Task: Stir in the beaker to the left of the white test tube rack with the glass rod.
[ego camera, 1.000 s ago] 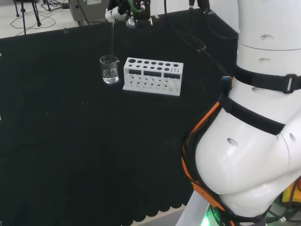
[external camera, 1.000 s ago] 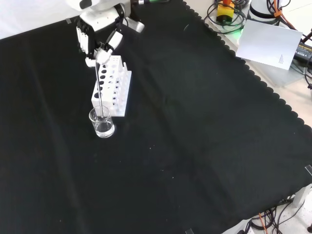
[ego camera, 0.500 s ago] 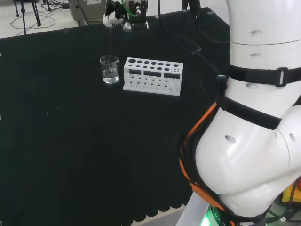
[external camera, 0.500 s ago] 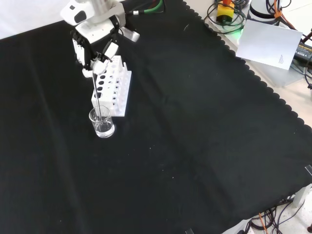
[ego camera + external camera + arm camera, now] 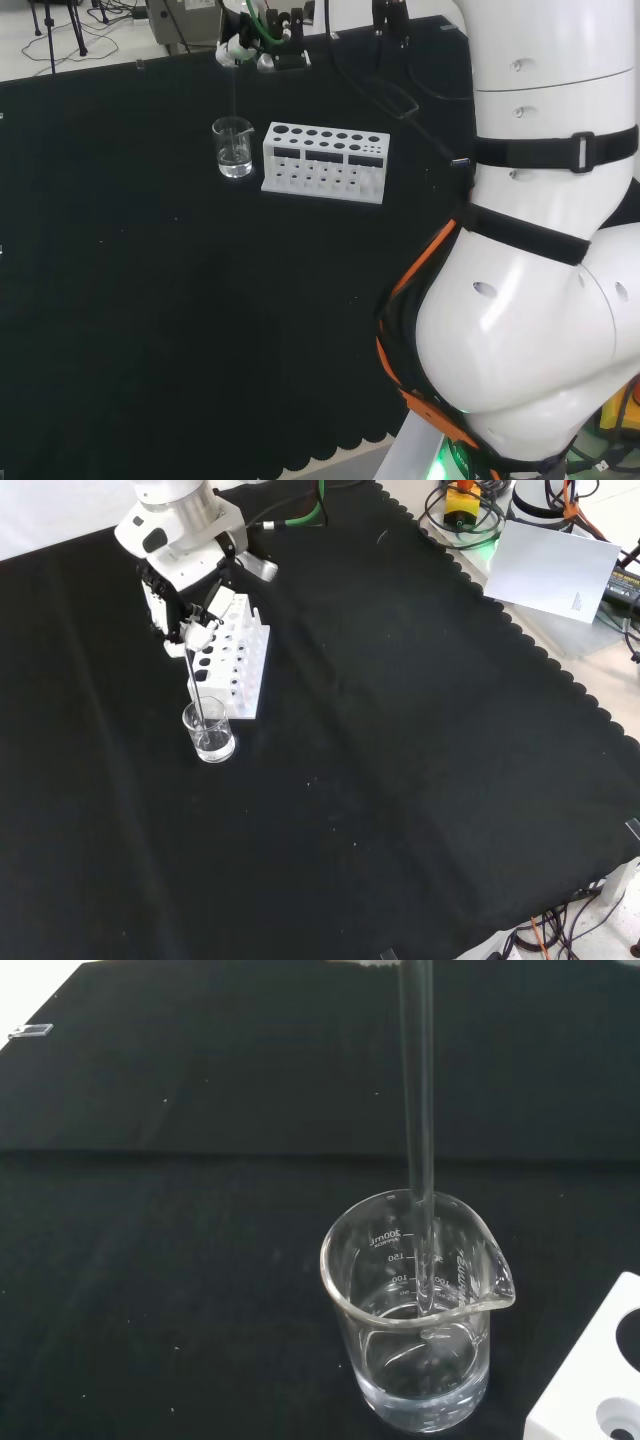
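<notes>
Glass rod (image 5: 417,1130) pinched in the hand (image 5: 185,595), its tip dipped in the beaker (image 5: 208,730) directly below. Since a second ago the hand has shifted a little beside the white test tube rack (image 5: 231,655), so the stirring looks under way.

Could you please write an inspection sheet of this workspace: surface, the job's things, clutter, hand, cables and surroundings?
Surface: black cloth covers the bench, scalloped edge at the front view's right.
Job's things: clear beaker holding some clear liquid, standing beside the white test tube rack; glass rod reaches down into the beaker.
Clutter: nothing seen on the cloth.
Hand: hand above the beaker, fingers curled round the rod's top.
Cables: green and black cables run from the hand; more cables lie off the cloth.
Surroundings: a white sheet of paper beyond the cloth's edge; stand legs on the floor behind.
</notes>
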Robot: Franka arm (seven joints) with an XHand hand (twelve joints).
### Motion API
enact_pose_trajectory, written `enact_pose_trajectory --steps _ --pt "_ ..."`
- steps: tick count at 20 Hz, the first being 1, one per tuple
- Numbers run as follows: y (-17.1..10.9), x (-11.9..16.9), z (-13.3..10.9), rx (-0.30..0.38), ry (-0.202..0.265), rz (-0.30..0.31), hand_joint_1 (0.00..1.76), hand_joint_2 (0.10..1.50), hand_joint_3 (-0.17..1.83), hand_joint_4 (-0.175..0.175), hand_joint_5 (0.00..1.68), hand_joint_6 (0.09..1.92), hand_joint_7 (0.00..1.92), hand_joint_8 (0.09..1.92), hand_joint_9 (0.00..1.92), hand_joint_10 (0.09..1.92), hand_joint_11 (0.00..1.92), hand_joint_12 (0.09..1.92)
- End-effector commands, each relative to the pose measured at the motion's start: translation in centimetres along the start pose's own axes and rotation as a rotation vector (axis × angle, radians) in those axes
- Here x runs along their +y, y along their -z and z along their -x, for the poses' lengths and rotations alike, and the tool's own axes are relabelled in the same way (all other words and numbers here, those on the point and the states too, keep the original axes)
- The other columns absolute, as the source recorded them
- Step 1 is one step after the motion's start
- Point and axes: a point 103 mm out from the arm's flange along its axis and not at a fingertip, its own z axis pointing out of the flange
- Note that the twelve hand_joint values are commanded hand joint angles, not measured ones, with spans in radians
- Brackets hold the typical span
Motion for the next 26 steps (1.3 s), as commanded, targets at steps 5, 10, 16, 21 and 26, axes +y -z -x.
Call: enact_pose_trajectory --steps 5,10,16,21,26 --pt "1.1 -1.4 2.6 -0.007 -0.045 0.011 1.31 1.10 -0.17 -0.175 1.37 0.09 1.21 0.96 1.71 0.63 1.33 0.67" --pt "1.2 -3.0 2.3 -0.010 -0.046 0.004 1.31 1.10 -0.17 -0.175 1.37 0.09 1.21 0.96 1.71 0.63 1.34 0.67" --pt "-0.7 -2.9 -1.5 -0.009 0.001 -0.036 1.31 1.10 -0.17 -0.175 1.37 0.09 1.21 0.96 1.71 0.64 1.34 0.67" --pt "-1.7 -1.4 -4.1 0.003 0.041 -0.038 1.31 1.10 -0.17 -0.175 1.37 0.09 1.21 0.96 1.71 0.64 1.34 0.67" --pt "-1.7 0.3 -2.8 0.010 0.013 -0.030 1.31 1.10 -0.17 -0.175 1.37 0.09 1.21 0.96 1.71 0.64 1.34 0.67"
